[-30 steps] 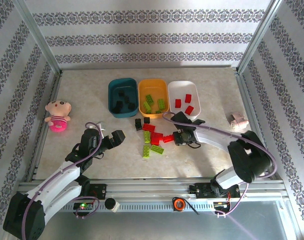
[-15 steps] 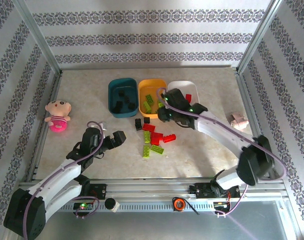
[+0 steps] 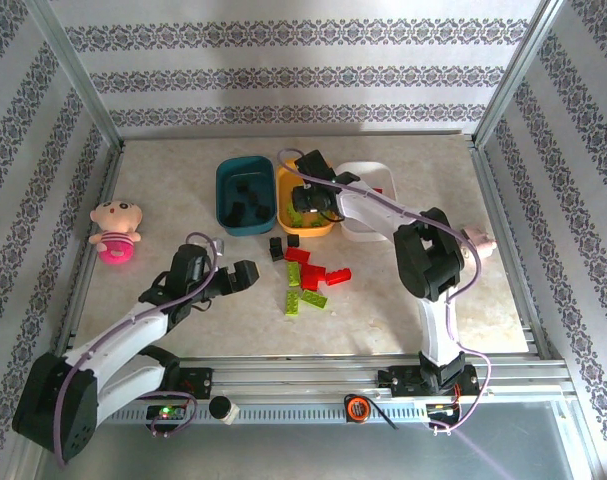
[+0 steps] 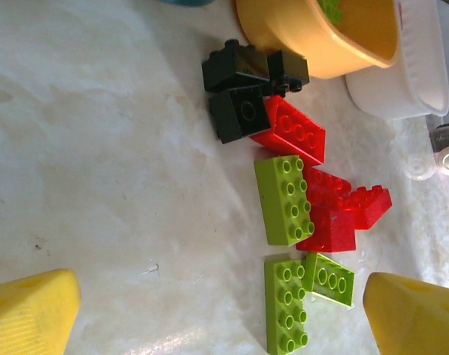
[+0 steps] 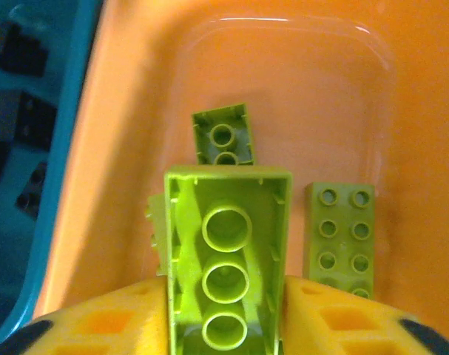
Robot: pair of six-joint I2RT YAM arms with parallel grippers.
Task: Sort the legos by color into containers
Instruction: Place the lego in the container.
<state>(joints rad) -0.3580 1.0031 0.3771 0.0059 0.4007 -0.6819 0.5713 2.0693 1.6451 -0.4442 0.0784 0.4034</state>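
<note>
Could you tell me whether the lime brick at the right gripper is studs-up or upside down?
Upside down: the lime brick shows its hollow underside, three round tubes, at the right gripper.

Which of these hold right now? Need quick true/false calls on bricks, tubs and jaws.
1. A lime green brick sits between the jaws of the right gripper, over the orange-yellow tub. True.
2. The left gripper is shut on a red brick. False: its jaws stand open with nothing between them.
3. The dark teal tub holds black legos. True.
4. Every brick is already in a tub. False: loose black bricks, red bricks and lime green bricks lie on the table.
</note>
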